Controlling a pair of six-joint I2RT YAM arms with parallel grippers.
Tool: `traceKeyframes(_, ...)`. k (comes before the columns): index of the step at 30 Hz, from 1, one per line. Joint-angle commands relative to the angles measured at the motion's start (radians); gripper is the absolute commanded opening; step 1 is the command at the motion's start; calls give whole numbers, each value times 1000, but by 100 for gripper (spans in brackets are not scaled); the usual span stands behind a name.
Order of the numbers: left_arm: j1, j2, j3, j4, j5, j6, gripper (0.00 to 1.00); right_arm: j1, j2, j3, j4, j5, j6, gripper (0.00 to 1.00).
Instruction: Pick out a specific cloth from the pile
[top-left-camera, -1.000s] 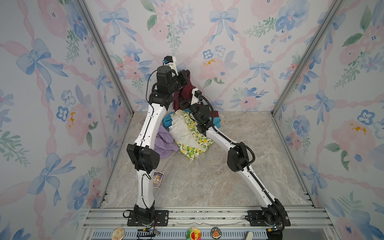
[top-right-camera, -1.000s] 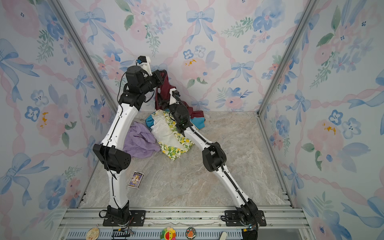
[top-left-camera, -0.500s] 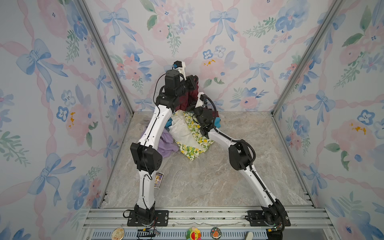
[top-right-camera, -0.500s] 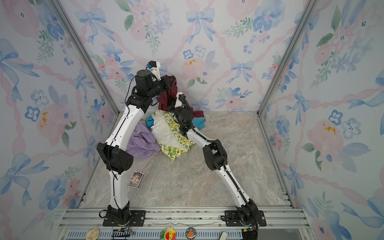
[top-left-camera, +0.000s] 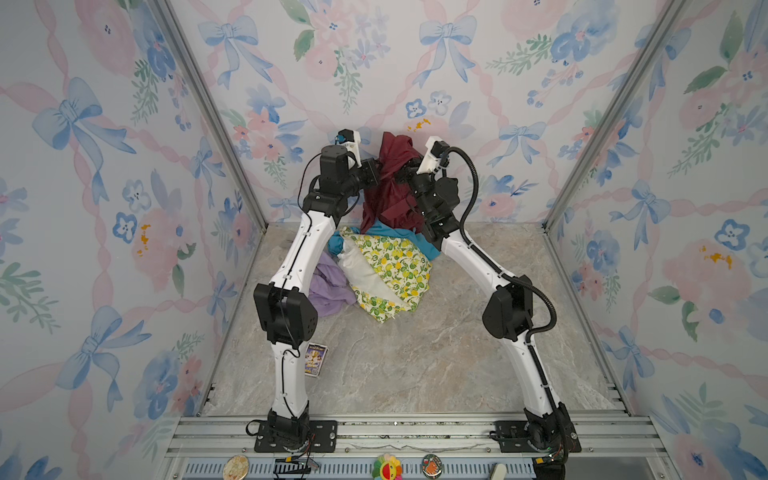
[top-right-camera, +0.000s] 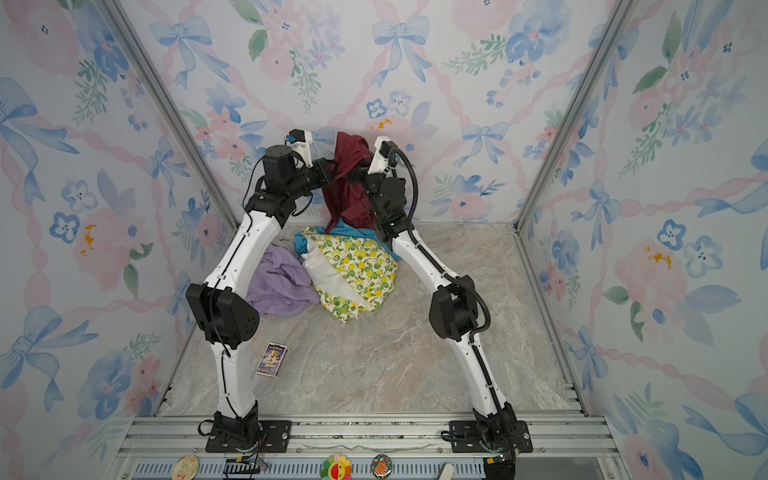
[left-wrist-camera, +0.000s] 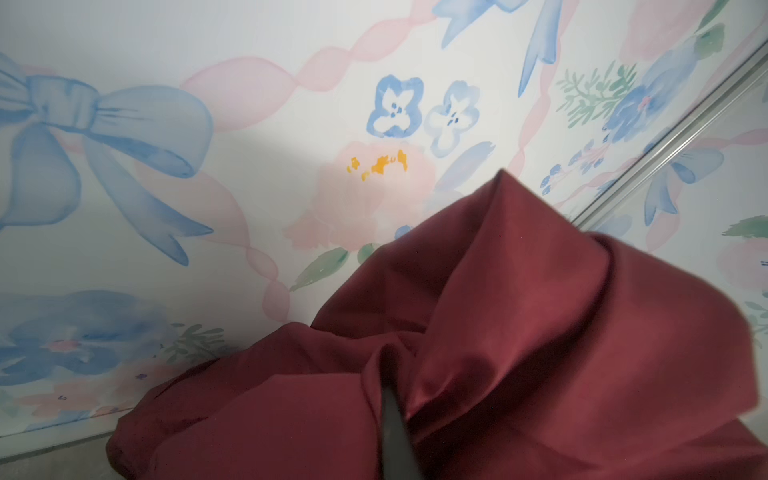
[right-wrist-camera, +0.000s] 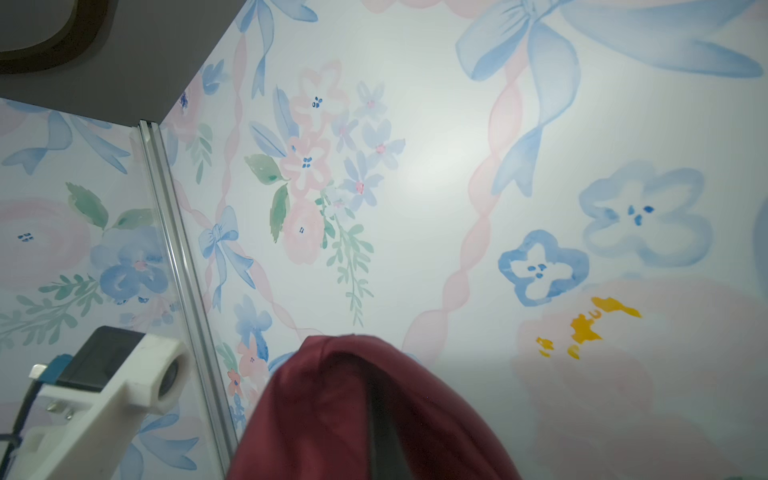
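Here, the cloth (top-left-camera: 392, 183) (top-right-camera: 348, 187) is hanging in the air above and behind the lemon-print cloth (top-left-camera: 390, 266) (top-right-camera: 353, 266), close to the back wall (top-left-camera: 415, 62); its lower end is trailing down to the teal cloth (top-left-camera: 424, 245) that is lying just behind the lemon-print cloth in the pile (top-right-camera: 332, 282). The left gripper (top-left-camera: 372, 172) (top-right-camera: 327, 172) is pressing into the maroon fabric from the left arm's side, and the right gripper (top-left-camera: 405, 170) (top-right-camera: 359, 170) is meeting it from the other side, both of them well above the lemon-print cloth.

The top views are showing the whole drape but are hiding the fingertips in the folds. The left wrist view is showing the cloth (left-wrist-camera: 519, 332) bunching around one dark finger (left-wrist-camera: 395, 440); the other finger is lying under the fabric, so whether this claw is pinched or loosening I cannot tell. The right wrist view is showing the cloth (right-wrist-camera: 324, 415) folding over a dark finger (right-wrist-camera: 384, 436); the right claw is pressed together on the cloth. This view is also catching the left arm's white wrist camera (right-wrist-camera: 124, 390) alongside.

Only the top views are taking in the rest: the lilac cloth (top-left-camera: 328, 286) (top-right-camera: 282, 282) is lying touching the lemon-print cloth on the left arm's side, and a small card box (top-left-camera: 316, 359) (top-right-camera: 272, 359) is resting on the marble floor (top-left-camera: 415, 365), well apart from the lemon-print cloth towards the left arm's base.
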Motion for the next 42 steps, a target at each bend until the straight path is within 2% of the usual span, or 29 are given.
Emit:
traceKeyframes(1,11,-15,-27,-4,17,67,16,-24,-92,83,-74,-22,-30,0)
traceKeyframes(6,-8,-15,-39,-4,28,143,39,-59,-124,155,-187,-39,-40,0)
traceKeyframes(11,-36,-29,-74,-1,27,243,61,-101,-186,153,-275,-57,-37,0)
traceKeyframes(15,-71,-56,-160,53,12,322,68,-127,-231,148,-359,-66,-31,0)
traceKeyframes(21,-101,-147,-389,239,5,361,81,-166,-298,140,-456,-80,-35,0)
traceKeyframes(27,-107,-230,-583,410,19,368,84,-202,-360,155,-528,-84,-51,0)
traceKeyframes(42,-134,-304,-731,457,49,378,84,-310,-538,162,-645,-65,-84,0)
